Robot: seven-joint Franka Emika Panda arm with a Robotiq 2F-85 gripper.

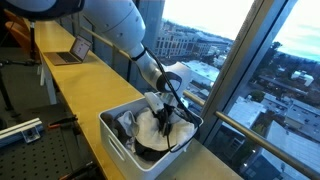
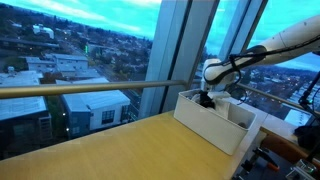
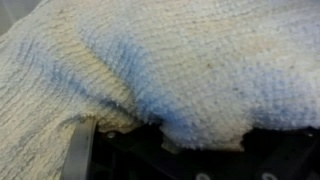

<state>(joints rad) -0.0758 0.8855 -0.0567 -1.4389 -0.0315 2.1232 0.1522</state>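
Towel (image 3: 170,70): white, nubbly terry, bunched in a heap directly under the gripper (image 1: 168,112). It's pressed right up vs. the wrist cam, so it fills nearly the whole wrist view. It's heaped, not folded, prob. because it lies loose in the bin (image 1: 115,140) on top of other stuff. Its folds stand up toward the fingers, which gives them a ridge to pinch.

One dark finger (image 3: 80,155) shows at bottom left of the wrist view, touching or just beside the cloth edge. The other is at bottom right. Jaws: apart, not clamped on cloth; can't tell if they're moving.

The gripper points down into the bin's mouth, prob. since the walls leave access from above only. Just below and beside it a dark item (image 1: 150,150) lies partly under the towel, too blurred to ID.

The bin walls stand around the gripper on all sides. The bin rests on the counter (image 1: 75,90), close to the window (image 2: 80,50). A laptop (image 1: 72,52) sits well behind the arm, at the counter's far end.
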